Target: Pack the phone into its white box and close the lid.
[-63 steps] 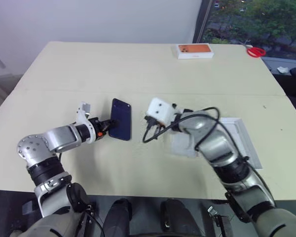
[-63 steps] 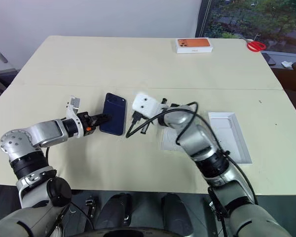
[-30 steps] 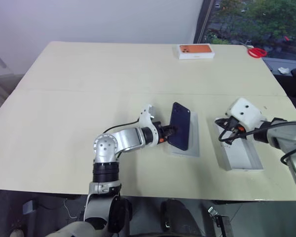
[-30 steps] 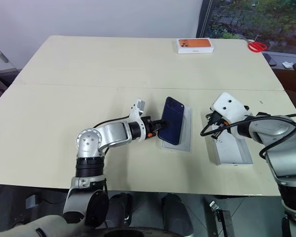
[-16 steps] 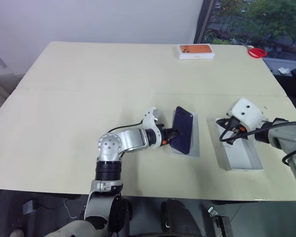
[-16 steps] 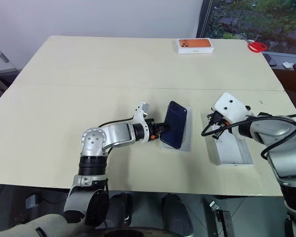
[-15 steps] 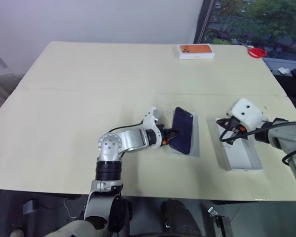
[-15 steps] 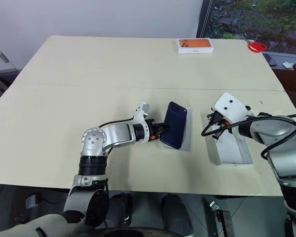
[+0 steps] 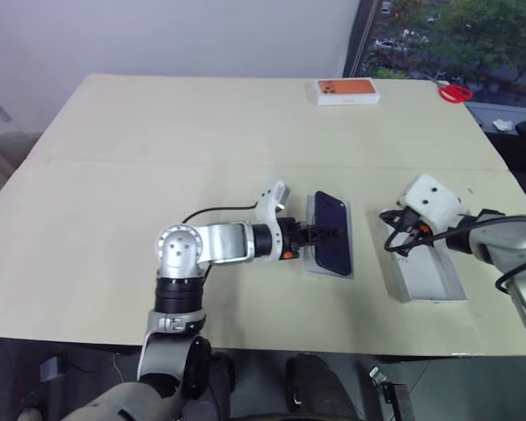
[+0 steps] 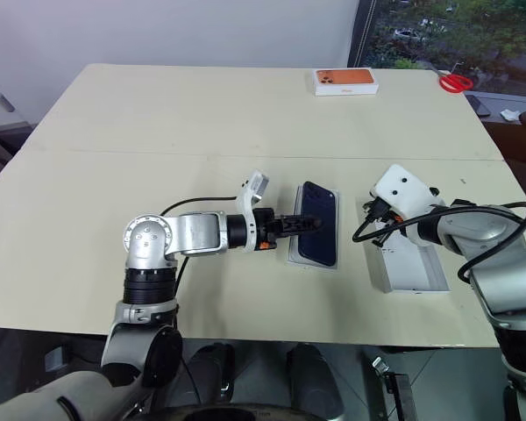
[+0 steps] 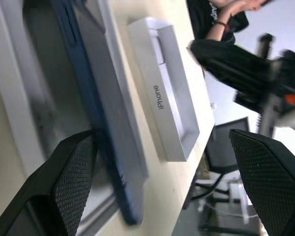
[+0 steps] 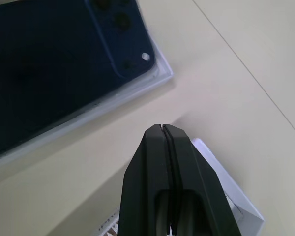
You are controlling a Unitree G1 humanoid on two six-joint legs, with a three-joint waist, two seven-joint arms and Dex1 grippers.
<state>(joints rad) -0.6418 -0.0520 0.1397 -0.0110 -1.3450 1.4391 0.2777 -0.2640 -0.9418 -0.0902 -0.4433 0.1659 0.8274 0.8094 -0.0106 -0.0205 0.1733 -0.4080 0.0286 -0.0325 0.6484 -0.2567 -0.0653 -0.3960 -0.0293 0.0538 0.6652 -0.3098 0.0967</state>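
The dark navy phone (image 9: 331, 245) lies tilted over the shallow white box (image 9: 344, 268) at the table's middle. In the left wrist view the phone (image 11: 91, 93) leans with one long edge raised. My left gripper (image 9: 321, 233) is open, its fingers (image 11: 71, 184) spread at the phone's left edge, holding nothing. The lid (image 9: 426, 279) lies open side up to the right of the box. My right gripper (image 12: 165, 142) is shut and empty, hovering over the lid's far-left corner and pointing at the phone (image 12: 54, 59).
An orange-topped box (image 9: 348, 90) and red scissors (image 9: 455, 91) lie at the table's far edge. A person's arm (image 11: 226, 17) shows beyond the table in the left wrist view. The table's left half (image 9: 114, 193) is bare.
My left gripper has opened and let go of the phone, which is still tilted over the box. The left hand rose slightly. The right arm moved right to over the lid.
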